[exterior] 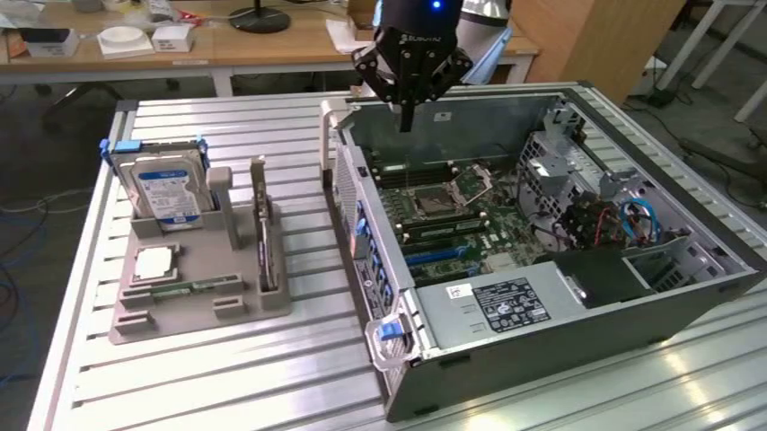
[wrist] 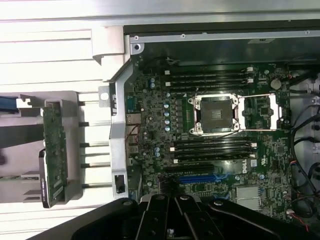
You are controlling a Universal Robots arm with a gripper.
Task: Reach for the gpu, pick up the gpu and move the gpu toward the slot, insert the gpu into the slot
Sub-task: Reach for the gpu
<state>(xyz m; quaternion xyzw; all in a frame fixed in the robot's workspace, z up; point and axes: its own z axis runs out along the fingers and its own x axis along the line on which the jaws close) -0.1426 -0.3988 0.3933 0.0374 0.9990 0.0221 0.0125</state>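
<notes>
The gpu (exterior: 264, 229) is a thin dark card standing on edge in the grey holder (exterior: 246, 316) at the exterior view's left; the wrist view shows the gpu (wrist: 54, 150) from above with its green board edge. The open computer case (exterior: 671, 305) lies beside it. On its motherboard is the blue slot (exterior: 437, 254), also in the wrist view as the slot (wrist: 197, 177). My gripper (exterior: 405, 121) hangs over the far end of the case, well apart from the gpu. The gripper (wrist: 170, 231) is shut with nothing held.
In the holder also sit a blue-labelled hard drive (exterior: 168, 189), a processor chip (exterior: 156, 263) and a green memory stick (exterior: 192, 289). A power supply (exterior: 504, 305) and cables (exterior: 623, 220) fill the case's near end. A desk (exterior: 240, 45) stands behind the table.
</notes>
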